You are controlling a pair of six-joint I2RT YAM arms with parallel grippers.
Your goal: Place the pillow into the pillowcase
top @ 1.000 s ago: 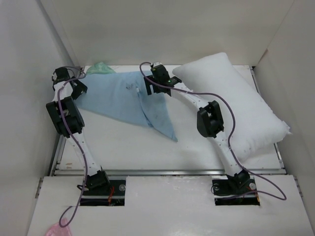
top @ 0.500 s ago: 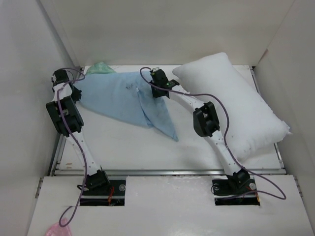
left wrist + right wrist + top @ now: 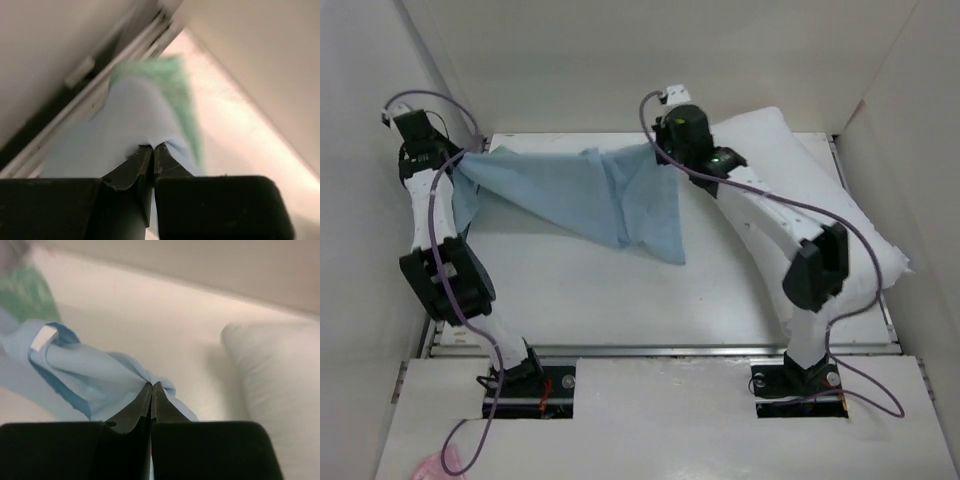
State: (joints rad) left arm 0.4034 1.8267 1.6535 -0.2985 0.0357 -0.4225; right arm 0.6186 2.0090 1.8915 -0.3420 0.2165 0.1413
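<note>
Closest to you, a small pink scrap (image 3: 432,466) lies by the left arm's base, at the near left corner. Past the two bases is the white table (image 3: 620,300). Above the middle of the table hangs the pillowcase (image 3: 590,195), light blue and wrinkly. It is pulled out sideways between your two tools. One pointed corner droops toward the table on the right, and you cannot tell if that corner touches. Your left tool (image 3: 152,146) is pinched tight on the left end of the pillowcase, up by the left wall. In the left wrist view blue cloth is bunched between its two fingers, and a green thing on the table shows just behind. Your right tool (image 3: 151,385) is pinched tight on the right end of the pillowcase, near the far middle of the table. In the right wrist view a little white tag (image 3: 41,337) sits on a fold off to the left. The pillow (image 3: 810,160) is big, white and puffy. It lies on the right side of the table, slanting from the far middle to the near right, and the right arm reaches across it. The pillow is all outside the pillowcase, just beside its right end.
</note>
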